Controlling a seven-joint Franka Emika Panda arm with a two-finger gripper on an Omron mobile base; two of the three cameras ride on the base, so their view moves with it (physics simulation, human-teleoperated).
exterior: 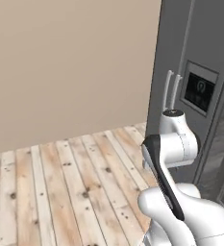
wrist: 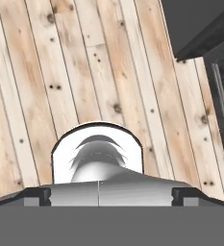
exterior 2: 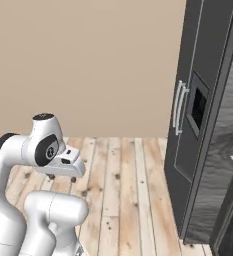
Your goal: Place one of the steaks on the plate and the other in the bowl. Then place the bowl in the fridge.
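The fridge (exterior: 200, 62) stands closed at the end of the beige wall (exterior: 70, 67), its pair of slim light handles (exterior 2: 179, 106) upright beside the dark dispenser panel (exterior 2: 198, 106) in the door. The plank floor (exterior: 75, 182) before the fridge is bare timber. The arm (exterior 2: 43, 150) is folded compactly over its base, well apart from the fridge and to the side of its doors, a posture that reads as a carrying or travelling pose rather than a reach. The claw (wrist: 111, 194) points down at the floor; its two dark fingertips (wrist: 35, 195) stand at the far edges of the hand view, so the jaws are at full spread with nothing between them. Judgement: the claw is free because no task item is within reach from this station. The steaks, plate and bowl cannot be located from here, so progress on sorting cannot be confirmed; the fridge door remains to be opened
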